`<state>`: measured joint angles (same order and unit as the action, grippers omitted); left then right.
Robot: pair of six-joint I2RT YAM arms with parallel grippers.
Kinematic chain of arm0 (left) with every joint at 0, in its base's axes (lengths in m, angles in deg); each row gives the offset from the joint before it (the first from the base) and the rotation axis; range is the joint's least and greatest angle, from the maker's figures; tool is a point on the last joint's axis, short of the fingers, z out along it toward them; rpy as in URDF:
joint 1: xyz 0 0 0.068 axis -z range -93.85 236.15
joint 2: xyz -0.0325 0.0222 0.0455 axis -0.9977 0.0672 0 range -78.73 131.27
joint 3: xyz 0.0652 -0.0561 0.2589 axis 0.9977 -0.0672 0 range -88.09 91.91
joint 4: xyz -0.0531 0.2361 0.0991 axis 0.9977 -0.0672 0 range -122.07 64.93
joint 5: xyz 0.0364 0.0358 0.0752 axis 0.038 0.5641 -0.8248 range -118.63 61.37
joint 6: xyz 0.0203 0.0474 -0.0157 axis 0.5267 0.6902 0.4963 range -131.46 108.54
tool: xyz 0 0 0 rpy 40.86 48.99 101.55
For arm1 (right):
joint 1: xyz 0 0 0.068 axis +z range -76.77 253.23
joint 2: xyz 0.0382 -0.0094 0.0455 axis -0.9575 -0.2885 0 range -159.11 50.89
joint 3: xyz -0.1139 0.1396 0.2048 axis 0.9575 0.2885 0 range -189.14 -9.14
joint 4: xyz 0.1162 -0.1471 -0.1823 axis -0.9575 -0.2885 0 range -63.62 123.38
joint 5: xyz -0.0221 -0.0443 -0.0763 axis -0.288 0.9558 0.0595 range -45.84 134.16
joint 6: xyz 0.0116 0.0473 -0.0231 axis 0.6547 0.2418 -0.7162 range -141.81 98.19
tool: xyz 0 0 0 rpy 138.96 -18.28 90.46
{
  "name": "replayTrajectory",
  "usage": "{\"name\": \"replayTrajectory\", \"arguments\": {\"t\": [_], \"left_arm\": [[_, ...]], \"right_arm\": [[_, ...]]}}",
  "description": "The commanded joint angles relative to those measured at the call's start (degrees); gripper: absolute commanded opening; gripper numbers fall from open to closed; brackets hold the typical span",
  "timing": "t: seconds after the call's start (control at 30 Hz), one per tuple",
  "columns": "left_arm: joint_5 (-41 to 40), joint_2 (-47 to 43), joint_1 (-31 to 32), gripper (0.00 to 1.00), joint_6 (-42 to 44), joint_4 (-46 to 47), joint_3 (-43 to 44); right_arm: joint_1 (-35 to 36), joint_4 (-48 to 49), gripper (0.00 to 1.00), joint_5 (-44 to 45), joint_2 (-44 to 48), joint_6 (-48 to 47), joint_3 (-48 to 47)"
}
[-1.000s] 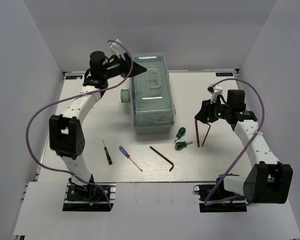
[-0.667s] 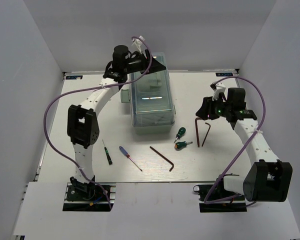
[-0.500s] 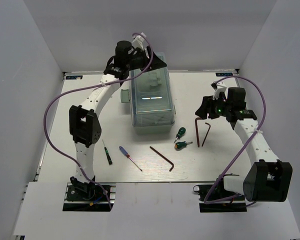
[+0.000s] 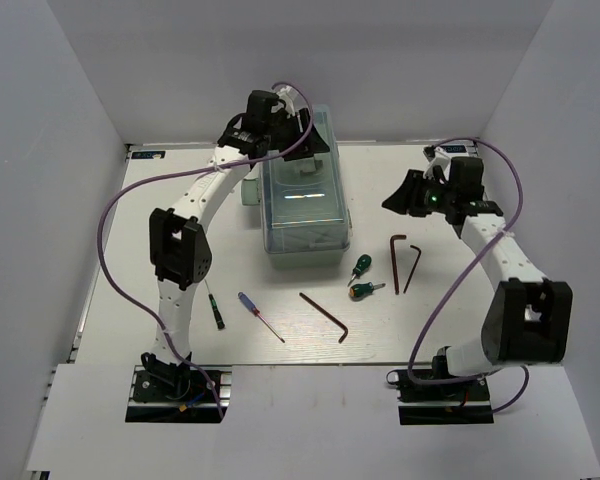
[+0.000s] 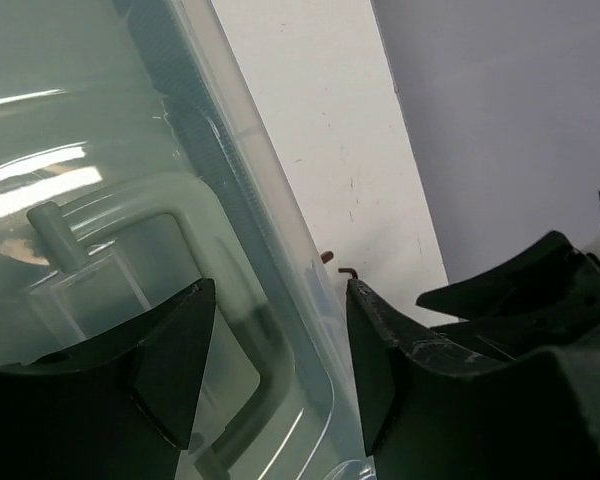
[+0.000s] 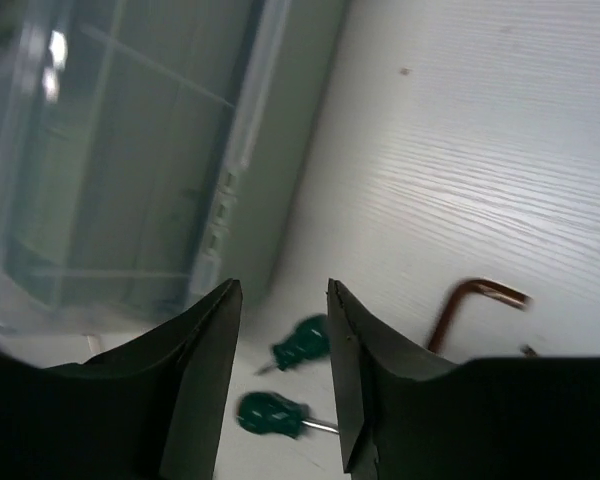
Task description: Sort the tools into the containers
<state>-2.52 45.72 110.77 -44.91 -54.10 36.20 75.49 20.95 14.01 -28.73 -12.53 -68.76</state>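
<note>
The pale mint-green toolbox [image 4: 302,205] with a translucent lid stands shut at the table's middle back. My left gripper [image 4: 313,140] is open and empty above its far end; in the left wrist view its fingers [image 5: 280,370] straddle the lid's right edge [image 5: 100,200]. My right gripper [image 4: 393,200] is open and empty, right of the toolbox, above two hex keys [image 4: 395,262] lying flat. Two stubby green screwdrivers [image 4: 361,266] [image 6: 302,345] lie by the toolbox's near right corner. A long hex key [image 4: 325,316], a blue-handled screwdriver [image 4: 258,314] and a black-handled screwdriver [image 4: 213,304] lie near the front.
White walls close the table on three sides. A round knob [image 4: 247,192] sticks out of the toolbox's left side. The right wrist view shows the toolbox wall [image 6: 130,160] at left and one hex key [image 6: 470,305] at right.
My left arm swung right, from left of the toolbox to over its far end. My right gripper drew back from the hex keys, which still lie flat.
</note>
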Motion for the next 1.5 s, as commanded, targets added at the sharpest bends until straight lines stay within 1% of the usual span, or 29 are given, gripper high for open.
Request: {"name": "replayTrajectory", "arguments": {"t": [0.0, 0.03, 0.1, 0.13, 0.2, 0.3, 0.37, 0.47, 0.6, 0.9, 1.0, 1.1, 1.13, 1.3, 1.4, 1.47], "left_arm": [[-2.0, -1.0, 0.5, 0.66, 1.4, -3.6, 2.9], [-2.0, -1.0, 0.5, 0.66, 2.0, -4.1, 3.4], [-3.4, -0.4, 1.0, 0.66, 2.0, -5.0, 3.4], [-4.1, -0.4, 1.0, 0.66, 2.5, -5.6, 3.4], [-4.7, -0.4, 1.0, 0.66, 2.5, -6.4, 3.4], [-6.2, -0.4, 1.0, 0.66, 3.0, -8.3, 3.9], [-7.6, -0.4, 1.0, 0.66, 3.6, -9.9, 4.5], [-8.2, -0.4, 1.6, 0.65, 4.1, -10.9, 4.5], [-8.7, 0.1, 2.1, 0.65, 4.6, -13.0, 6.2], [-11.4, 1.2, 3.2, 0.65, 4.6, -15.4, 7.9], [-11.4, 2.5, 3.2, 0.65, 4.6, -16.5, 9.2], [-10.3, 2.5, 3.2, 0.65, 4.6, -16.5, 9.2], [-9.5, 3.1, 3.2, 0.65, 4.6, -16.5, 9.8], [-5.5, 4.2, 3.8, 0.63, 4.6, -17.0, 9.8], [-4.8, 4.2, 4.3, 0.63, 4.6, -17.0, 9.8], [-2.7, 4.2, 4.3, 0.63, 4.1, -15.9, 9.8]], "right_arm": [[0.4, 10.7, 0.46, -12.3, -5.2, 14.2, -5.8], [0.7, 11.9, 0.46, -13.4, -7.8, 15.7, -7.3], [2.1, 14.7, 0.47, -14.5, -9.1, 18.5, -9.6], [2.8, 14.3, 0.51, -14.2, -10.5, 18.4, -11.1], [3.6, 13.7, 0.55, -13.2, -11.5, 18.0, -13.7], [5.6, 10.9, 0.55, -12.0, -13.8, 16.6, -16.2], [7.0, 10.8, 0.55, -11.2, -14.7, 16.6, -16.7], [8.9, 10.1, 0.58, -10.4, -14.9, 16.1, -17.9], [11.9, 8.6, 0.58, -9.5, -15.3, 14.9, -18.9], [15.8, 1.2, 0.58, -4.8, -17.6, 11.4, -21.7], [16.5, -1.1, 0.58, -3.7, -19.0, 10.9, -22.8], [17.0, -2.3, 0.56, -4.4, -19.6, 11.0, -23.4], [17.1, -2.3, 0.55, -4.8, -19.6, 11.0, -23.5], [17.4, -4.4, 0.54, -6.4, -20.6, 10.9, -25.3], [17.5, -5.1, 0.52, -7.5, -21.5, 10.9, -26.1], [17.6, -5.4, 0.5, -8.8, -21.9, 10.9, -26.4]]}}
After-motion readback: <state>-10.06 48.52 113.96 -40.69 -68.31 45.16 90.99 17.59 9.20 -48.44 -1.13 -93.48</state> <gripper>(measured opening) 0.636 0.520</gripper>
